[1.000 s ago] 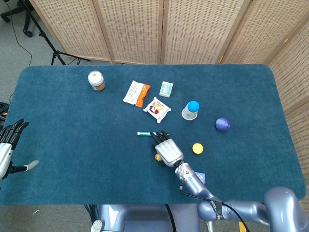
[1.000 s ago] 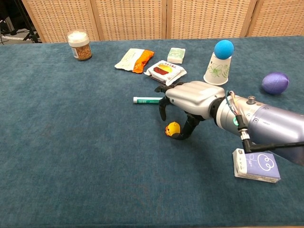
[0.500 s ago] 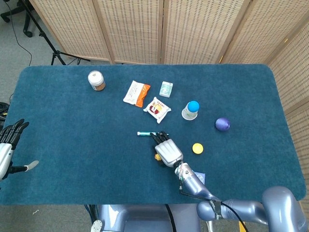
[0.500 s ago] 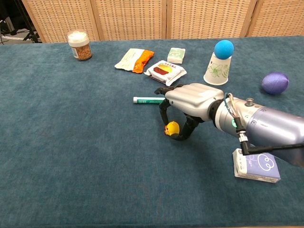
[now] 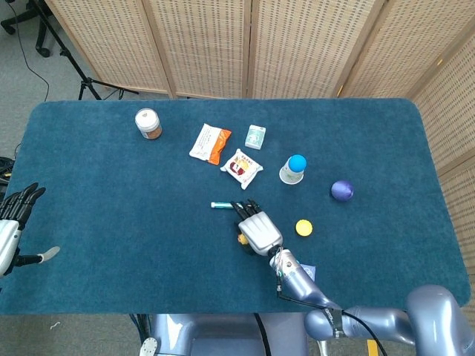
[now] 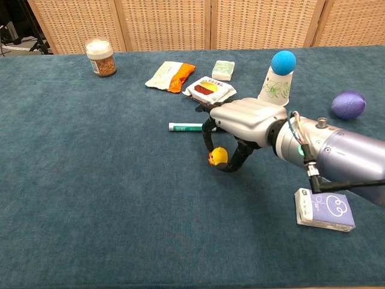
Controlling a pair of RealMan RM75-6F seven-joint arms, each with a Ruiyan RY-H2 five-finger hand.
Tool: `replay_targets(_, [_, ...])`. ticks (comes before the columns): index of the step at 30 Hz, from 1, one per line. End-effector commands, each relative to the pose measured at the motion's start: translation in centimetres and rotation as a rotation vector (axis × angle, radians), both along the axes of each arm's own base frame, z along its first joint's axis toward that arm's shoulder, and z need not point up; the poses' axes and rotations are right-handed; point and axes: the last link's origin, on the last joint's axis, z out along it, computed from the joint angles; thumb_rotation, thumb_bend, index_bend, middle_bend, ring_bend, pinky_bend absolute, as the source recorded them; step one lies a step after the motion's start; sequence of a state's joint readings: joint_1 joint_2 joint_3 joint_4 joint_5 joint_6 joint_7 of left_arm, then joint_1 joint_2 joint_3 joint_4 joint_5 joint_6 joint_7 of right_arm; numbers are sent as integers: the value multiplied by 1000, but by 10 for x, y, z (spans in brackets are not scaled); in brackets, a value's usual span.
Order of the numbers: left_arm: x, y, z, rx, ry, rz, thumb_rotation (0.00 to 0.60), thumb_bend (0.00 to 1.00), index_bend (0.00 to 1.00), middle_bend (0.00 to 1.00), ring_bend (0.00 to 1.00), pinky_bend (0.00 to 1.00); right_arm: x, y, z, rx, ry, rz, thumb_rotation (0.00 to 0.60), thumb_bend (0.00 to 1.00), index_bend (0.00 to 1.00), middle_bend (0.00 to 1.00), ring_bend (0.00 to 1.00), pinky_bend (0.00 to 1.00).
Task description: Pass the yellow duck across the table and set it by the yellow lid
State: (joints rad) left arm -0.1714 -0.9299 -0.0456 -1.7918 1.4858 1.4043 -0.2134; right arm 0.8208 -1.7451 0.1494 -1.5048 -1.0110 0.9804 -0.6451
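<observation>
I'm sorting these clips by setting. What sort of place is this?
Probably a robot lab or test room, not a home: a table covered in blue felt, wicker folding screens closing off the space behind it, and a tripod leg with a cable on the grey floor.

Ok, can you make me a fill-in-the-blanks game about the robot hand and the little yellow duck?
1. The right hand pinches the small yellow ____.
2. The blue ball sits on top of a paper ____.
3. The round yellow lid lies on the blue ____.
4. The purple egg lies on the robot's ____ side.

Missing words: duck, cup, table, right
</observation>
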Motion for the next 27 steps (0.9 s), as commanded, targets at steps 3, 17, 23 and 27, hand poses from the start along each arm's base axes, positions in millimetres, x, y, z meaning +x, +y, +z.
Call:
replay_targets(3, [0, 0, 0, 0, 1, 3, 600, 28, 0, 0, 0, 0, 0, -6, 29, -69, -13, 25, 600, 388, 501, 0, 0, 0])
replay_targets(17, [5, 0, -7, -20, 17, -10, 600, 28, 0, 0, 0, 0, -67, -21, 84, -152, 35, -81, 600, 388, 502, 0, 0, 0])
replay_targets(23, [5, 1, -9, -27, 24, -5, 600, 29, 0, 0, 0, 0, -87, -20, 81, -136, 42, -110, 600, 388, 502, 0, 0, 0])
replay_targets(27, [5, 1, -9, -29, 26, -3, 600, 29, 0, 0, 0, 0, -94, -20, 78, -127, 47, -121, 600, 388, 502, 0, 0, 0])
